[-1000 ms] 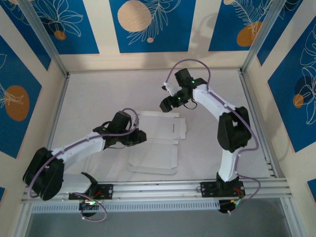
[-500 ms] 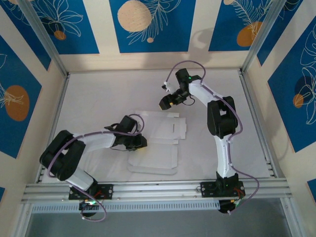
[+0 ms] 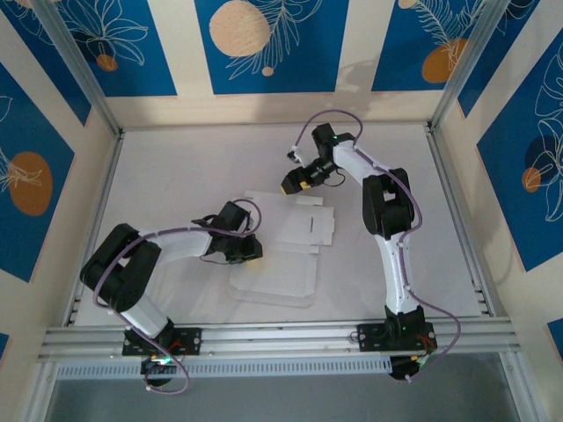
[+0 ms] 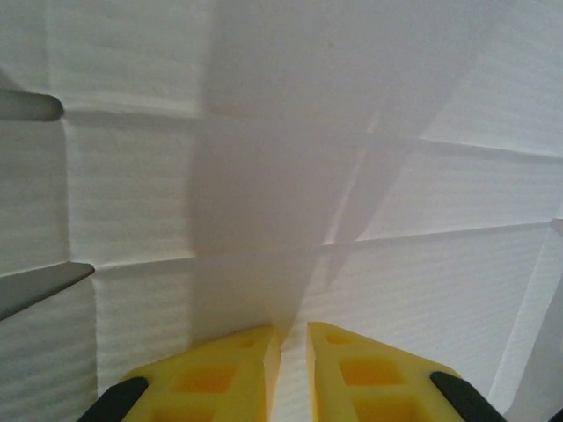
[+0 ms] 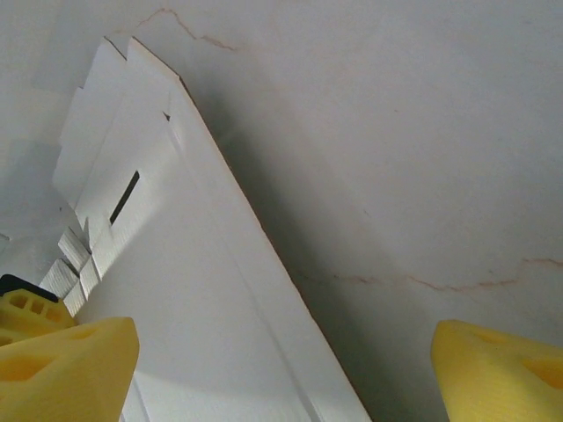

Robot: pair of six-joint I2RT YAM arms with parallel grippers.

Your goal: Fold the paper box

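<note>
The box (image 3: pixel 299 230) lies opened out, white face up, near the middle of the worktop (image 3: pixel 176 167). Its creased panels spread from the centre of the overhead frame down towards the lower middle, and a short dark slot (image 3: pixel 310 228) shows in the upper panel.

The left tool (image 3: pixel 247 250) sits at the left edge of the card, just left of centre in the overhead frame. In its own camera the left tool (image 4: pixel 288 338) shows two yellow fingers (image 4: pixel 220 369) at the bottom edge, drawn close with only a thin slit between them, and the ribbed white box (image 4: pixel 264 176) spreads across the frame beyond them. We cannot tell whether they pinch the card.

The right tool (image 3: pixel 293 183) is just above the box's upper edge, above centre in the overhead frame. In its own camera the right tool (image 5: pixel 283 338) has its fingers (image 5: pixel 66 360) wide apart, one in each bottom corner, with nothing clamped. There the box (image 5: pixel 176 290) runs from the upper left down to the bottom centre, its slot (image 5: pixel 125 196) at the left, and bare worktop (image 5: pixel 396 132) takes the right side.
</note>
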